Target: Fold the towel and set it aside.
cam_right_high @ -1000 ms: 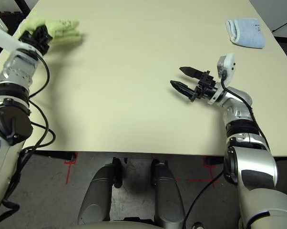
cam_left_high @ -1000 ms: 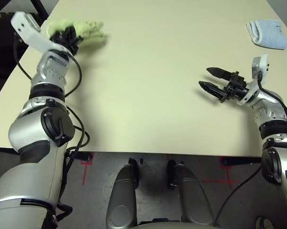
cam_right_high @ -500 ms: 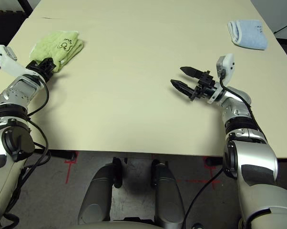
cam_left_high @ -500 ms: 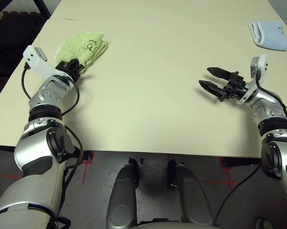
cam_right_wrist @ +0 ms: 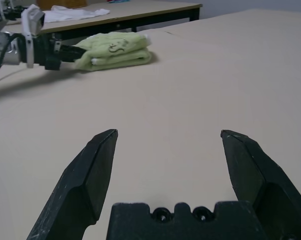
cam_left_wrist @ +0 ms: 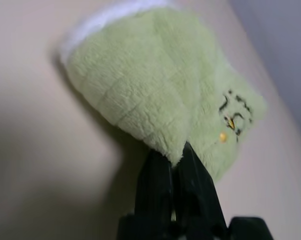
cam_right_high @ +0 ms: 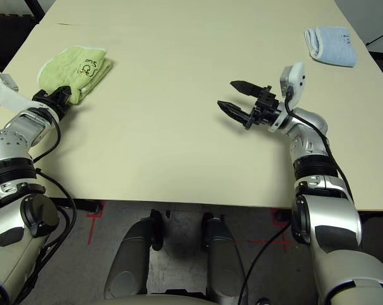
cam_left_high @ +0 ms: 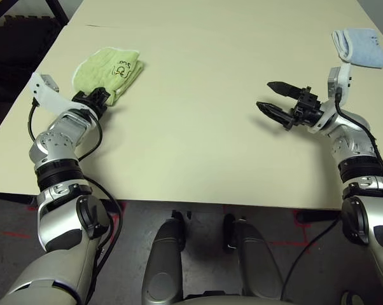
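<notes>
**Folded green towel at far left, L gripper pinching its corner**

L side: the towel (cam_left_high: 109,68) lies folded on the surface (cam_left_high: 198,127), near the far-left corner, embroidery facing up, white edging along one side. The left gripper (cam_left_high: 101,96) sits at the towel's near edge, fingers (cam_left_wrist: 190,185) closed tight w/ a corner of the cloth tucked between them, as the left wrist view shows. Arm lies low over the surface, gripper pointing away from the robot.

Centre: bare surface, nothing between the two arms.

R side: the right gripper (cam_left_high: 268,95) hangs just above the surface, pointing toward the left, fingers (cam_right_wrist: 90,170) spread wide apart, nothing in them. Well apart from the towel.

Far R corner: a pale blue cloth (cam_left_high: 359,46), folded, lies by itself, behind the right arm & not touched.
</notes>
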### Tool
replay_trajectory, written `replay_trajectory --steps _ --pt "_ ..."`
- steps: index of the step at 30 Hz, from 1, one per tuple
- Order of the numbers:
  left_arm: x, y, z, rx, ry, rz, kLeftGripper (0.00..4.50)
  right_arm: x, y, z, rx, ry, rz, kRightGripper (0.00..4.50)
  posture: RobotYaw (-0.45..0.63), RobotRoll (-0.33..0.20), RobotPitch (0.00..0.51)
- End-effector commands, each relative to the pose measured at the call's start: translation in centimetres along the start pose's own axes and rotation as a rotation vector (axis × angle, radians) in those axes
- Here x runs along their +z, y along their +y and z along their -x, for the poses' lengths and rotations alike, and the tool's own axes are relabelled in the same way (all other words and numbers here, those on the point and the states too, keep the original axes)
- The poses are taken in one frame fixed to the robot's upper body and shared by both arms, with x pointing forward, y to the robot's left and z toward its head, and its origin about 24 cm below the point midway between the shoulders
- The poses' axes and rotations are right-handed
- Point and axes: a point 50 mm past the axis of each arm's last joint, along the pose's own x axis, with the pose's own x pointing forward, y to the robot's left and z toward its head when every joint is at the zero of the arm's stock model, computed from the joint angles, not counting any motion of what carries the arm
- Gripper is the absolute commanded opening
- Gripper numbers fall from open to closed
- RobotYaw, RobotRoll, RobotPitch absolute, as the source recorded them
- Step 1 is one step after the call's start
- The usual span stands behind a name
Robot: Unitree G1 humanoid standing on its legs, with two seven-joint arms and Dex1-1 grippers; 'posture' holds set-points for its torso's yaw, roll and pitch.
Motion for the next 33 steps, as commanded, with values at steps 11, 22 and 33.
replay_trajectory --steps 11,22,33 --pt "-1.1 -1.0 -1.3 0.172 -0.165 0.099 0.03 2.0 1.0 -1.3 0.025 -0.011 0.029 4.50 0.00 0.000 0.265" --pt "-0.7 -0.4 -0.5 0.172 0.013 -0.070 0.79 3.1 1.4 -2.3 0.037 -0.017 0.033 4.50 0.01 0.000 0.259" --pt "1.9 -3.2 4.8 0.019 0.495 -0.354 4.48 3.6 1.4 -3.0 0.051 -0.023 0.033 4.50 0.05 0.000 0.250"
